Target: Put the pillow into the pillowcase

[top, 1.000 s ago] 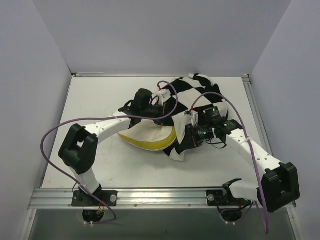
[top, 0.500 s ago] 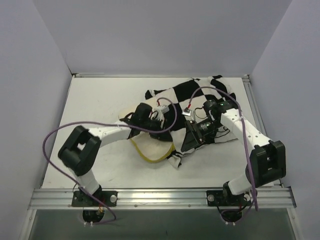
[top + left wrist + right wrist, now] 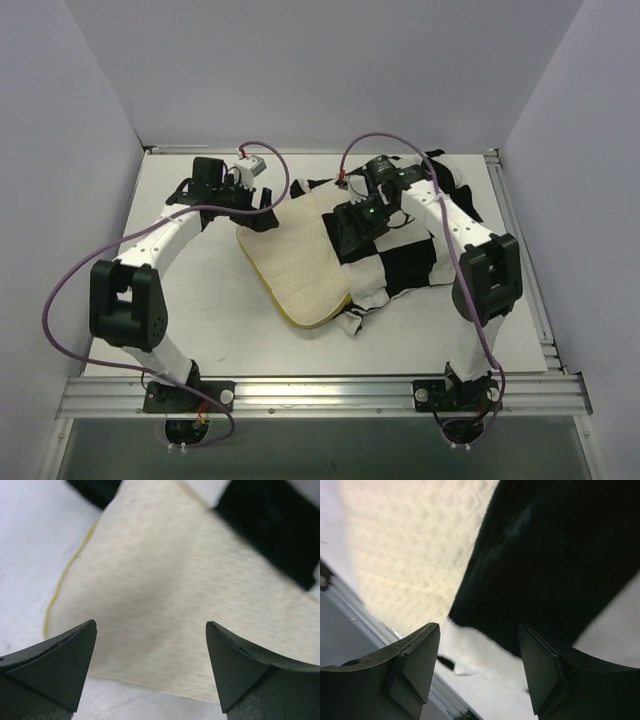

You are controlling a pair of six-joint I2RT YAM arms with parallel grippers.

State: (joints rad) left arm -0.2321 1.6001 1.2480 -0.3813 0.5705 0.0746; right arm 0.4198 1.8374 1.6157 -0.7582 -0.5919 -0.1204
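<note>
White tabletop (image 3: pixel 200 300) carries everything. Checkerboard black-and-white, the pillowcase (image 3: pixel 410 265) lies rumpled below and to the outer side of the right gripper (image 3: pixel 350 235), spreading from there toward the table's far right corner. The cream quilted pillow (image 3: pixel 295 262) lies flat between the two grippers, its yellow side edge (image 3: pixel 305 322) at the end nearest the arm bases. Its right side runs along the case's edge, and a strip of checkered fabric shows under its near corner (how far it sits inside cannot be told).

Both tools hang at the pillow's far end. The left gripper (image 3: pixel 258 212) is over its far left corner, with its fingers (image 3: pixel 60 660) spread wide and only pillow surface showing beneath the gap. The right gripper sits over the seam where pillow meets case. Its jaws stand apart too, gripping nothing, with a black square beneath one finger and quilted cream beyond the other.
</note>
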